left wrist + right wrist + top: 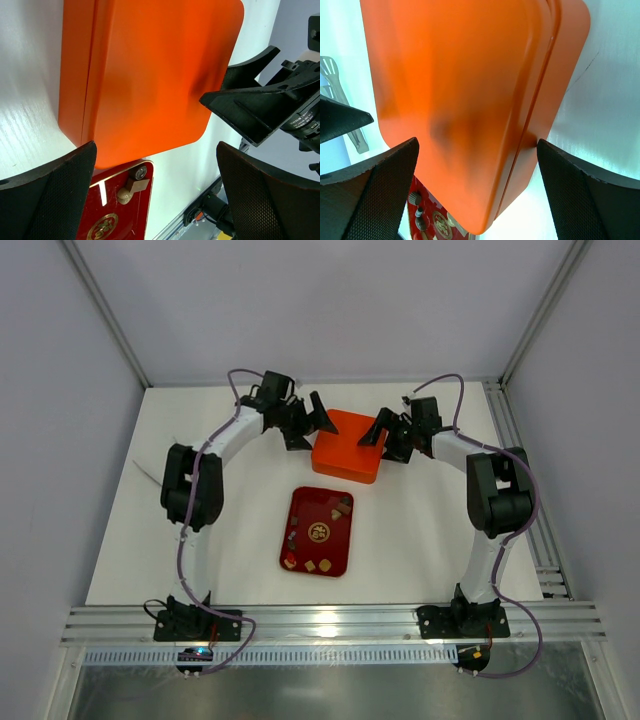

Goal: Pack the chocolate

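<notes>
two grippers are flanking the orange box [345, 447], the left gripper [315, 428] at its left side and the right gripper [383, 443] at its right. both are showing fingers spread wide and gripping nothing. whether any finger is touching the box, i cannot tell.

the chocolate [311, 566] is lying in the dark red tray [297, 510], which is sitting just beside the box on the side nearer the arm bases. the pieces are gathering at its far right corner, along its left side and across its near end.

the box is looking closed, with a seam running along its side in both wrist views, so opening it is probably the step in hand. if the two grippers are closing unevenly, they are risking pushing the whole box into the tray and scattering the pieces. later, each piece is being far smaller than the fingers, so a pinch off centre could flick one away.

the brown block at the tray's far right corner is showing a clear long axis, running roughly left to right, and which way the triangles are pointing is too small to tell. as a group they are spreading along the tray's length, which is running from near to far, leaning slightly right.
</notes>
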Robot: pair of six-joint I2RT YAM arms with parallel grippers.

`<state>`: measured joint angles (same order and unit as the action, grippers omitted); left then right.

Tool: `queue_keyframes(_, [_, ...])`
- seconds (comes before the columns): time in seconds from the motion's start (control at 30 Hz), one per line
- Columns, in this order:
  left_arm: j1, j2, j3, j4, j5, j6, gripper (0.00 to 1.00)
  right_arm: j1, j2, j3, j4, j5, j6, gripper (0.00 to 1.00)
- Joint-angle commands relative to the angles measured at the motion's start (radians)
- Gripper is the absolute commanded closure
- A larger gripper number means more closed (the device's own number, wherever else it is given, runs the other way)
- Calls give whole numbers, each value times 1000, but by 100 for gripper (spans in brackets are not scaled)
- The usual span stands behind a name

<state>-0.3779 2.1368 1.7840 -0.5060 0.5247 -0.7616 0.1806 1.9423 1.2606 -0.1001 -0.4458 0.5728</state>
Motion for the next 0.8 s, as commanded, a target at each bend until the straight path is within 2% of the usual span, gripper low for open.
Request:
queue_keyframes(0.0, [-7, 11, 46, -5, 14, 1, 0, -1, 0, 33, 11, -1, -22, 0])
queue_keyframes(0.17, [-7, -38, 5, -23, -40, 36, 0, -1, -2, 28, 8, 2, -25, 0])
queue_keyframes(0.37, [0, -139, -116, 10, -88, 15, 0, -3, -3, 20, 16, 1, -19, 0])
queue_keyframes(0.53, [-6, -213, -322, 191, -71, -131, 0, -6, -3, 19, 23, -5, -10, 0])
queue_keyframes(0.77, [-50, -267, -498, 458, -87, -326, 0, -4, 0, 17, 36, -13, 1, 0])
